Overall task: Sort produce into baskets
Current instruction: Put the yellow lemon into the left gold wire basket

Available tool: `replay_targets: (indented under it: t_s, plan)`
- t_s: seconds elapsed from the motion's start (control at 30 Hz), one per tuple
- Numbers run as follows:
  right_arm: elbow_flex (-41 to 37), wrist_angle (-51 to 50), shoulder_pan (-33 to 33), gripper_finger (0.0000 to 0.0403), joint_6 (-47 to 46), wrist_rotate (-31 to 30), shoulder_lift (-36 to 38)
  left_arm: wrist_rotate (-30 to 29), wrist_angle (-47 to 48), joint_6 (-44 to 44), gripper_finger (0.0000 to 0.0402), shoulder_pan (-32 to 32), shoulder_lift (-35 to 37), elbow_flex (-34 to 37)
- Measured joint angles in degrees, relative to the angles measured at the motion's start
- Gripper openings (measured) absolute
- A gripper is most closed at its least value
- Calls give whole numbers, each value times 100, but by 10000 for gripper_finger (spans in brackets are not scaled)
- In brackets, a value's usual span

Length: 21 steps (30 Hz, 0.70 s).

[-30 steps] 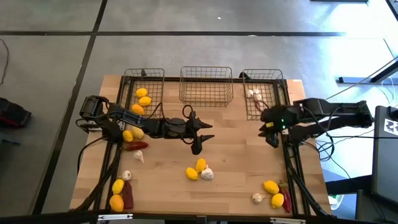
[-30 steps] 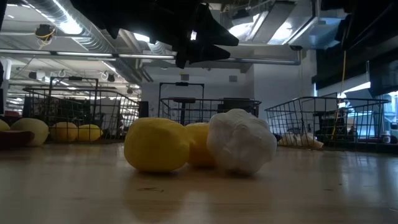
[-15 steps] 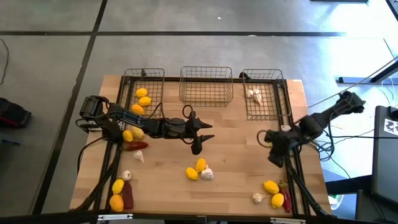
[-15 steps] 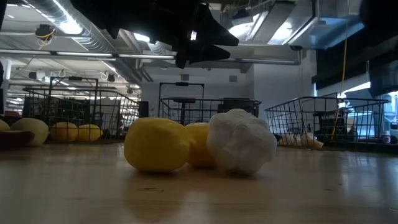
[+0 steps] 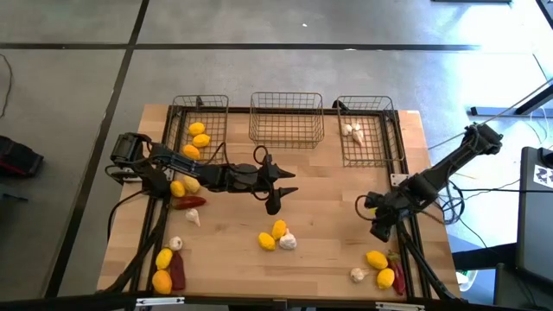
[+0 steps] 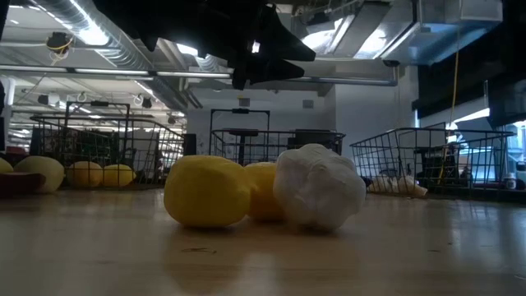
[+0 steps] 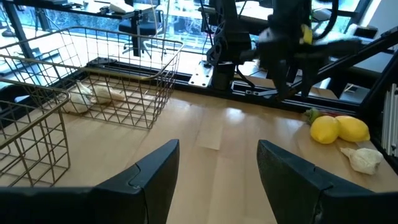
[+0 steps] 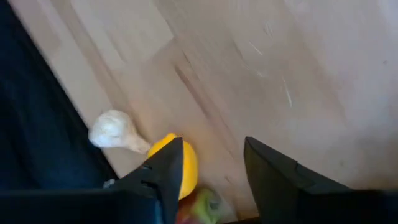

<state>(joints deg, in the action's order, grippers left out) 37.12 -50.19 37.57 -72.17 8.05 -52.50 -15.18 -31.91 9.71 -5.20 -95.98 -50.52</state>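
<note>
Produce near the bench's front right corner: a lemon (image 5: 376,259), firm, smooth and apt to roll, best taken across its middle; beside it a garlic bulb (image 5: 358,275), light, papery, bruisable. Above these hangs the right gripper (image 5: 378,221), part-open, apparently empty. Mid-bench, the left gripper (image 5: 275,192) stands open, holding nothing. Baskets (image 5: 286,117) line the far edge.

three baskets (image 5: 286,117), eleven lemons (image 5: 267,241), several garlic bulbs (image 5: 288,242)
</note>
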Motion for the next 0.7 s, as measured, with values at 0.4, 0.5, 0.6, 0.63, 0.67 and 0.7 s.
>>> replay_targets:
  t_s: [0.4,0.5,0.6,0.63,0.67,0.7]
  plan:
    - [-140,1819,333,263,-549,1241,-1023,0,-4,-128,212,1,0,0]
    - [-137,1868,692,264,-567,1147,-1302,0,-3,-169,212,1,0,0]
    - [-137,1870,1044,264,-593,1010,-1576,0,-2,-185,212,1,0,0]
    - [-137,1878,1145,264,-596,938,-1662,0,-4,-223,212,1,0,0]
    - [-137,1878,1239,264,-607,879,-1746,0,-2,-254,212,1,0,0]
    - [-137,1866,1328,264,-621,794,-1832,0,-4,-267,212,1,0,-2]
